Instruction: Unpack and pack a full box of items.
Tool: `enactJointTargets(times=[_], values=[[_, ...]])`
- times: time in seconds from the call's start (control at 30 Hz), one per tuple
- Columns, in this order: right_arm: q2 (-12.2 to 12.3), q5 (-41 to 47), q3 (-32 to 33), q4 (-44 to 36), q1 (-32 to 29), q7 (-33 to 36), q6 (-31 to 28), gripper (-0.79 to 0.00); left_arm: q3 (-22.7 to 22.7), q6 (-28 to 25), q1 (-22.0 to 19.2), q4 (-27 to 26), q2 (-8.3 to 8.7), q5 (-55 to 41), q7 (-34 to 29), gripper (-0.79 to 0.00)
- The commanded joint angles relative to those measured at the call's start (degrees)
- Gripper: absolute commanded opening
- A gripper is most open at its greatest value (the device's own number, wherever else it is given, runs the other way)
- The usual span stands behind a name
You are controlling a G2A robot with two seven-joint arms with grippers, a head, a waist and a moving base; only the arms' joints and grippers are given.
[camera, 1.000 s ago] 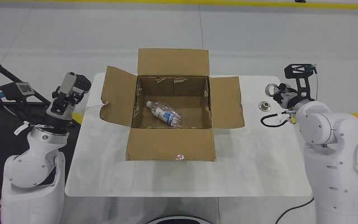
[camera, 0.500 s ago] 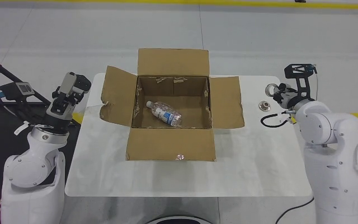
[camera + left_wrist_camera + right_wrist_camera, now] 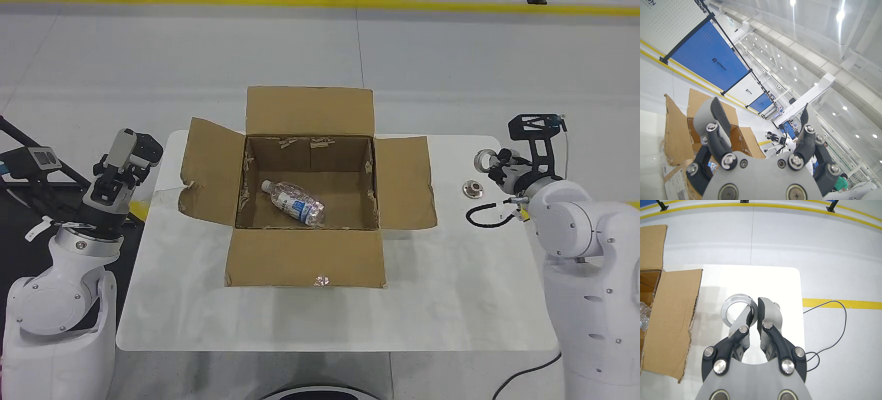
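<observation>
We saw a white table (image 3: 200, 300) with an open cardboard box (image 3: 305, 262) at its middle. A clear plastic bottle (image 3: 295, 202) lay on its side inside. A small metal part (image 3: 470, 188) sat on the table right of the box. Just beyond it, the right gripper (image 3: 754, 306) was clamped on a metal ring (image 3: 738, 297), one finger through its hole. At the far left edge, the left gripper (image 3: 761, 104) gaped wide, holding nothing.

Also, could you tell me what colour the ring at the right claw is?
The ring is shiny silver; right wrist view shows it best.
</observation>
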Motion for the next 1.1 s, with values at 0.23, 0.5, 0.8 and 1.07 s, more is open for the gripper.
enactJointTargets(times=[0.23, 0.5, 0.8, 1.07], values=[[0.0, 0.0, 0.0, 0.0, 0.0, 0.0, 0.0, -0.785, 0.0, 0.0, 0.0, 0.0, 0.0, 0.0, 0.0, 0.0], [0.0, 0.3, 0.0, 0.4, -0.9, -1.8, -0.4, -0.785, 0.0, 0.0, 0.0, 0.0, 0.0, 0.0, 0.0, 0.0], [0.0, -0.3, -0.9, 3.8, -0.2, -1.7, 0.5, -0.785, 0.0, 0.0, 0.0, 0.0, 0.0, 0.0, 0.0, 0.0], [0.2, -5.2, -3.1, 9.0, -0.2, -1.4, -1.6, -0.785, 0.0, 0.0, 0.0, 0.0, 0.0, 0.0, 0.0, 0.0]])
